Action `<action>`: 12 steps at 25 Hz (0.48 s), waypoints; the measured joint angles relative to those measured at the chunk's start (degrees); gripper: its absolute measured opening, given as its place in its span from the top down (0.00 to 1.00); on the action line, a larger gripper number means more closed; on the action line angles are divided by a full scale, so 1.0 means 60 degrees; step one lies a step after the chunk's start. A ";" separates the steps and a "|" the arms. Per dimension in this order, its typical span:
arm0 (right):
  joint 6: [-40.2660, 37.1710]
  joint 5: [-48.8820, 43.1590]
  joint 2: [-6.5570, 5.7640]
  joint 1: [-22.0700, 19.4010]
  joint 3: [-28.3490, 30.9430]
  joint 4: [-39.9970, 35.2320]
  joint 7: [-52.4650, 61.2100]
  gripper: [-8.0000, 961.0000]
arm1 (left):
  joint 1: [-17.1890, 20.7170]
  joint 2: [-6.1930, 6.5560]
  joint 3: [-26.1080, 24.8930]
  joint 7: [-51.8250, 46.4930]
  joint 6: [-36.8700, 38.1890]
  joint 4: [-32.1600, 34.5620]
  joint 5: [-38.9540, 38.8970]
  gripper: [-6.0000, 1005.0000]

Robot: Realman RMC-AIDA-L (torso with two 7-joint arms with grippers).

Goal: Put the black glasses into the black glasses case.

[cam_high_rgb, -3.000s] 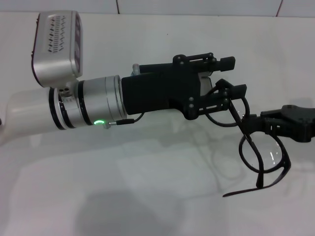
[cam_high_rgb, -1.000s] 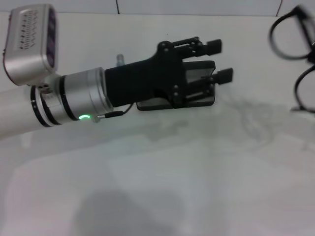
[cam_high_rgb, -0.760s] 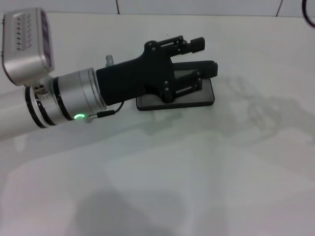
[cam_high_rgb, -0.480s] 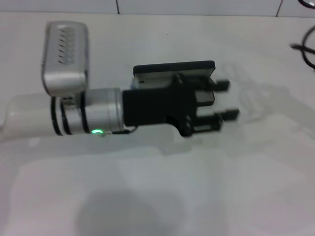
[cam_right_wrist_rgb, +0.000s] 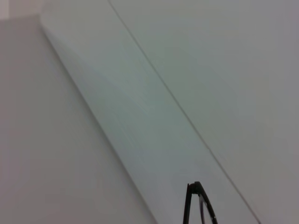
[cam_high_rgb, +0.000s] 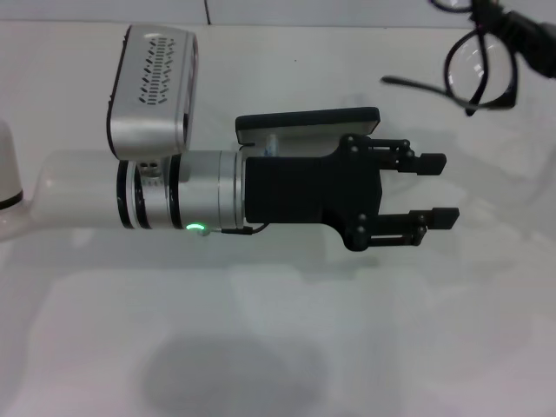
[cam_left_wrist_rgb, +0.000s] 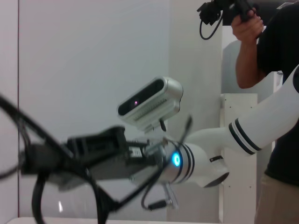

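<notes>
**What I can't make out from the feeds**

From the head camera, my left arm covers most of the flat black rectangular glasses case (cam_high_rgb: 308, 120). The thin black-framed glasses (cam_high_rgb: 482, 61) run off the top edge, and the dark right gripper (cam_high_rgb: 521, 30) holding them is mostly out of frame, fingers blurred.

left arm (cam_high_rgb: 174, 195) over black glasses case (cam_high_rgb: 308, 122), blocking access

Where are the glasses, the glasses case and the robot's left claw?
black glasses (cam_high_rgb: 483, 69): head view, on the lens.
black glasses case (cam_high_rgb: 308, 120): head view, on its top edge.
left gripper (cam_high_rgb: 439, 188): head view, between its fingertips.
</notes>
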 joint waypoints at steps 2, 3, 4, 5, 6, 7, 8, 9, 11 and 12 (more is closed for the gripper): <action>0.0215 -0.0006 0.0002 0.0078 -0.0259 0.0127 -0.0121 0.93 | -0.0024 0.0005 -0.0028 -0.0001 -0.0063 0.0005 -0.0025 0.43; 0.0350 -0.0017 0.0003 0.0105 -0.0439 0.0171 -0.0173 0.93 | -0.0024 0.0005 -0.0028 -0.0001 -0.0063 0.0005 -0.0025 0.43; 0.0484 -0.0030 0.0004 0.0117 -0.0630 0.0190 -0.0201 0.93 | -0.0063 0.0011 -0.0053 -0.0003 -0.0193 -0.0027 -0.0052 0.43; 0.0606 -0.0035 0.0005 0.0124 -0.0796 0.0191 -0.0205 0.93 | -0.0081 0.0015 -0.0060 -0.0003 -0.0259 -0.0051 -0.0066 0.43; 0.0778 -0.0037 0.0008 0.0132 -0.1008 0.0192 -0.0211 0.93 | -0.0099 0.0024 -0.0061 -0.0004 -0.0330 -0.0073 -0.0083 0.43; 0.0900 -0.0031 0.0011 0.0131 -0.1145 0.0193 -0.0221 0.93 | -0.0099 0.0024 -0.0061 -0.0004 -0.0330 -0.0073 -0.0083 0.43; 0.1008 -0.0021 0.0017 0.0129 -0.1248 0.0195 -0.0237 0.93 | -0.0099 0.0024 -0.0061 -0.0004 -0.0330 -0.0073 -0.0083 0.43; 0.1106 -0.0010 0.0021 0.0120 -0.1326 0.0196 -0.0270 0.93 | -0.0100 0.0028 -0.0060 -0.0005 -0.0347 -0.0075 -0.0084 0.43; 0.1149 -0.0010 0.0023 0.0094 -0.1334 0.0198 -0.0303 0.93 | -0.0103 0.0034 -0.0059 -0.0007 -0.0411 -0.0078 -0.0083 0.43; 0.1171 -0.0010 0.0023 0.0074 -0.1321 0.0198 -0.0324 0.93 | -0.0103 0.0034 -0.0059 -0.0007 -0.0411 -0.0078 -0.0083 0.43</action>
